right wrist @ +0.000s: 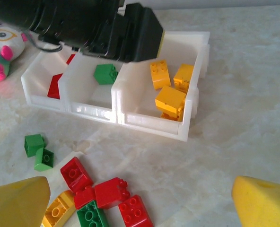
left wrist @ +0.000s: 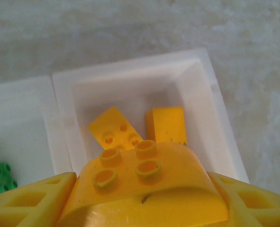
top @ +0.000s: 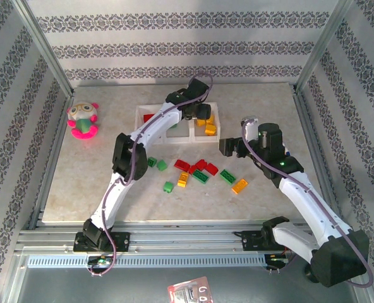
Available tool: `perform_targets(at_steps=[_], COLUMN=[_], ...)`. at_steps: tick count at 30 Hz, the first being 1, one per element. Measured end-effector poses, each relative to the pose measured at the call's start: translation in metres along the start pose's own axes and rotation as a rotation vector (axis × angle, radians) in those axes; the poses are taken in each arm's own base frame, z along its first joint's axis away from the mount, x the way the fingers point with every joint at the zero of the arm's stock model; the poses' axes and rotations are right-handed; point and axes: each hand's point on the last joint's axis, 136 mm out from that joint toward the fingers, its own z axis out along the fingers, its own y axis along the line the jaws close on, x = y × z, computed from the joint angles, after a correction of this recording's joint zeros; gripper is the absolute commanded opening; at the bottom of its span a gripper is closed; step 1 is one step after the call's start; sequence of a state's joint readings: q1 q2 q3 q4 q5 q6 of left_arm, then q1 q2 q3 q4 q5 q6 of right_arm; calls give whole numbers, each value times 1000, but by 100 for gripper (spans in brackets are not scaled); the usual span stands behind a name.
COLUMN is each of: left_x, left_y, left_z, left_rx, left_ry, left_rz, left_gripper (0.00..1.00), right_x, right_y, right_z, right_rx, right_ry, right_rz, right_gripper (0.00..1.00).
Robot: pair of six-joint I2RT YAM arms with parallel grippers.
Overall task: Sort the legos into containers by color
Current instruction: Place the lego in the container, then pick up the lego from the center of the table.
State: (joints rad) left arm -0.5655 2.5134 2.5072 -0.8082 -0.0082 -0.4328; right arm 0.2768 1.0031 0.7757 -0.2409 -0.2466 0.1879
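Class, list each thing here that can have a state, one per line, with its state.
left gripper: shut on yellow brick, over the tray.
right gripper: open, empty.
tray: partly filled, colours kept apart.
loose bricks: unsorted on table.

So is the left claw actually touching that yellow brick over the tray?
Touching. In the left wrist view the yellow brick sits wedged between the fingers of the left gripper, its sides meeting both.

White tray [right wrist: 97, 111], yellow legos [right wrist: 170, 98] in its right-hand compartment, red legos [right wrist: 110, 191] nearer.
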Motion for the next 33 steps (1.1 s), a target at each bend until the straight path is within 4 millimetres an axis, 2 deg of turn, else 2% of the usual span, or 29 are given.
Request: perform_targets(at_steps=[5, 13, 15, 17, 20, 28, 30, 33], left_x=[0, -4, -4, -6, -8, -9, -9, -10], left_y=[15, 11, 9, 5, -1, -5, -5, -5], left_z=[20, 19, 19, 19, 18, 18, 18, 12], left_rx=[-17, 34, 49, 71, 100, 124, 124, 125], left_ry=[10, 11, 10, 5, 0, -3, -3, -6], left_rz=[-3, 15, 16, 17, 16, 19, 23, 38], left_gripper=[63, 65, 68, 77, 85, 95, 99, 99], right_x=[1, 5, 7, 8, 8, 7, 8, 14], right_y=[-1, -3, -4, -4, -4, -4, -7, -16], right_z=[-2, 3, 6, 7, 7, 6, 6, 5], right_rx=[7, 10, 12, 12, 12, 13, 30, 83], right_ry=[1, 21, 31, 35, 35, 33, 34, 55], right_rz=[1, 5, 7, 8, 8, 10, 23, 76], right_gripper=[98, 98, 98, 98, 98, 98, 98, 98])
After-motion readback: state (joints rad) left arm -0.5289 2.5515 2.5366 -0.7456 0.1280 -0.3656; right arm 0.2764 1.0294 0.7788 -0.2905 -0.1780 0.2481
